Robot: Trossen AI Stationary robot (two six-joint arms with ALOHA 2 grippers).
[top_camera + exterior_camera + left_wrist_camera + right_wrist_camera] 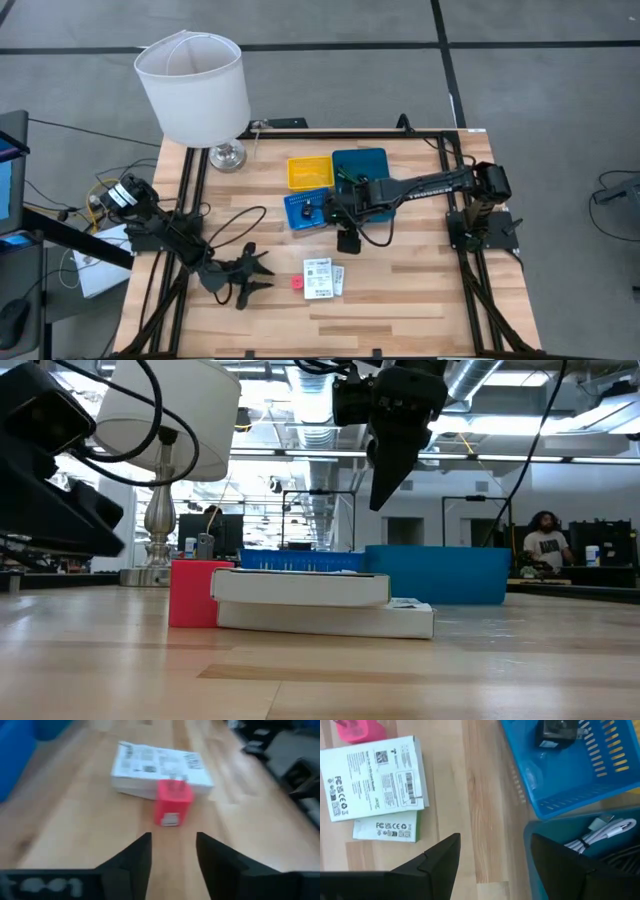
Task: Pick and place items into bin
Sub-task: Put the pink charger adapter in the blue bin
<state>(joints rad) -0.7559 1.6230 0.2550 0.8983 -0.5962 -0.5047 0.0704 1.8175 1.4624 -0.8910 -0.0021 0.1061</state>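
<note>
Left wrist view shows my left pincer (172,852) parted and empty, the red-pink block (173,802) just ahead, touching the white boxes (160,767). Small, rigid, probably light; I'd pinch its flat sides. Right pincer (492,857) hangs wide, empty, near the bins.
</note>
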